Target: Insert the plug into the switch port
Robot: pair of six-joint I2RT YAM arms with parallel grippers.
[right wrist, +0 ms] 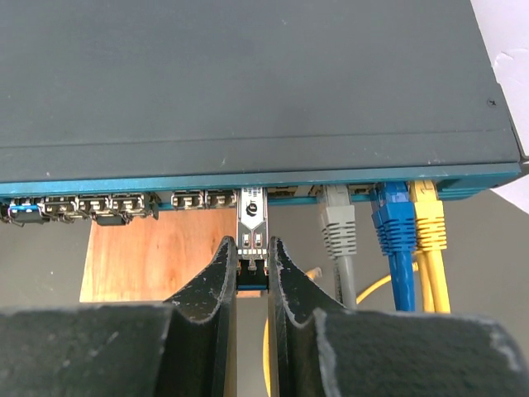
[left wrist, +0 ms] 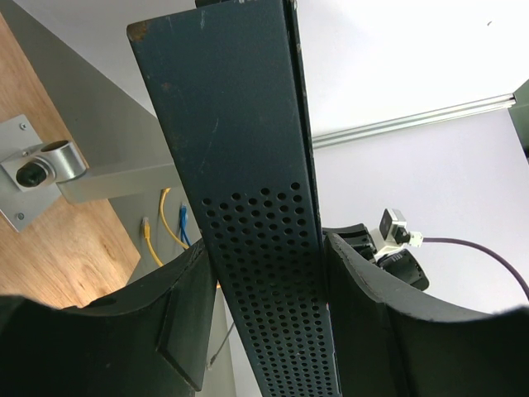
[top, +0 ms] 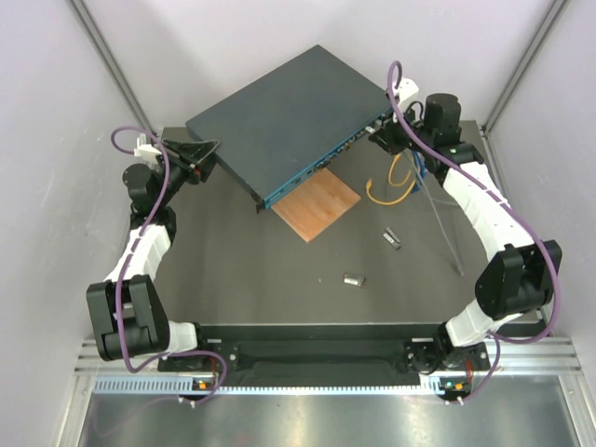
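The right gripper [right wrist: 252,258] is closed tight on the silver plug [right wrist: 251,222], whose front end sits in a socket on the teal face of the switch [right wrist: 248,83]. Just to its right a grey cable [right wrist: 337,227], blue cable [right wrist: 395,223] and yellow cable [right wrist: 428,219] are plugged in, and a wooden square [right wrist: 157,248] lies below. The plug's markings are too small to read. The left gripper [left wrist: 264,306] clamps the switch's perforated side
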